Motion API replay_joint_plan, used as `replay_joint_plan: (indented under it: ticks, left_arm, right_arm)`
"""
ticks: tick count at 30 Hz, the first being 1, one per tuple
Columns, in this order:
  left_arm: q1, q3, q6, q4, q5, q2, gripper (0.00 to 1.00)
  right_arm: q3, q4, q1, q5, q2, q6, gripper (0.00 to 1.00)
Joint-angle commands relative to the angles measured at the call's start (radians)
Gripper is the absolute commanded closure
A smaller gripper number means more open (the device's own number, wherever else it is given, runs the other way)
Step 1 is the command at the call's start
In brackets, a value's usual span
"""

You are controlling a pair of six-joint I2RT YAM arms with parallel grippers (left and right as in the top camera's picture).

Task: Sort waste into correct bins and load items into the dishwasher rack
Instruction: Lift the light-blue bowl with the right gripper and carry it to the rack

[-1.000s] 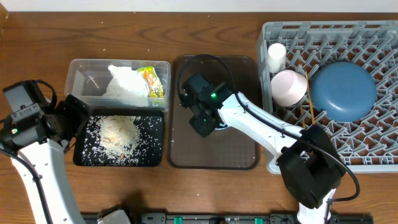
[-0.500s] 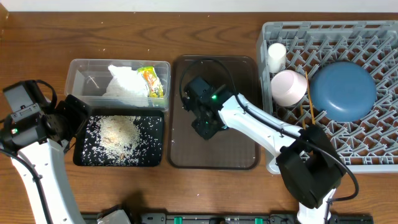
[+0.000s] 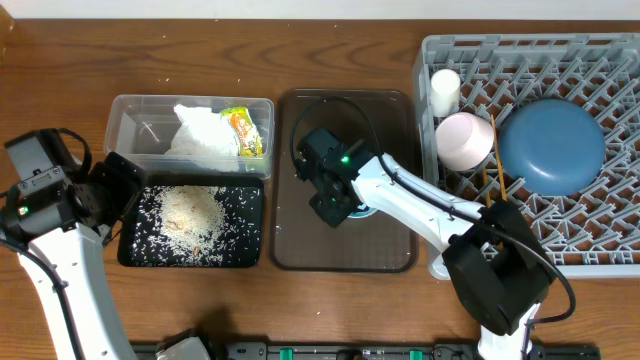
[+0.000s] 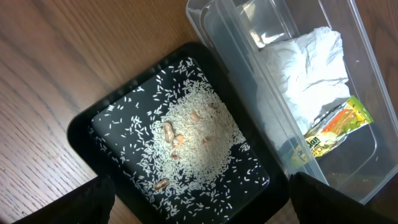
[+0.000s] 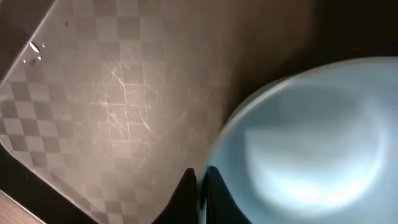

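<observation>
Right end effector (image 5: 199, 182) pinches the rim of the light blue bowl (image 5: 311, 143) on the brown tray (image 5: 112, 93), likely bound for the rack (image 3: 590, 230) at three o'clock.

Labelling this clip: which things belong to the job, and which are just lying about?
Job: napkin, wrapper, rice, clear tub, black tray, light blue bowl, blue plate, white bowl, white cup, chopsticks, rack.
Lying about: brown serving tray.

wooden table (image 3: 60, 70) | 4 on it: clear tub (image 3: 135, 125) | black tray (image 3: 248, 252) | brown serving tray (image 3: 340, 245) | grey rack (image 3: 520, 42)
</observation>
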Motion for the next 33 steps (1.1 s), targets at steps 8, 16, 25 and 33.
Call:
replay_joint_plan:
  ticks: [8, 16, 25, 33]
  left_arm:
    - [0.004, 0.018, 0.005, -0.002, -0.006, 0.000, 0.08]
    - [0.005, 0.018, 0.005, -0.002, -0.006, 0.000, 0.08]
    - [0.004, 0.018, 0.005, -0.002, -0.006, 0.000, 0.08]
    - [0.004, 0.018, 0.005, -0.002, -0.006, 0.000, 0.08]
  right_arm:
    - [0.043, -0.017, -0.018, -0.163, -0.122, 0.022, 0.99]
    - [0.043, -0.129, -0.177, -0.274, -0.467, 0.021, 0.99]
    - [0.042, -0.462, -0.593, -0.645, -0.666, -0.216, 0.99]
    - [-0.090, -0.551, -0.881, -0.930, -0.696, -0.406, 0.99]
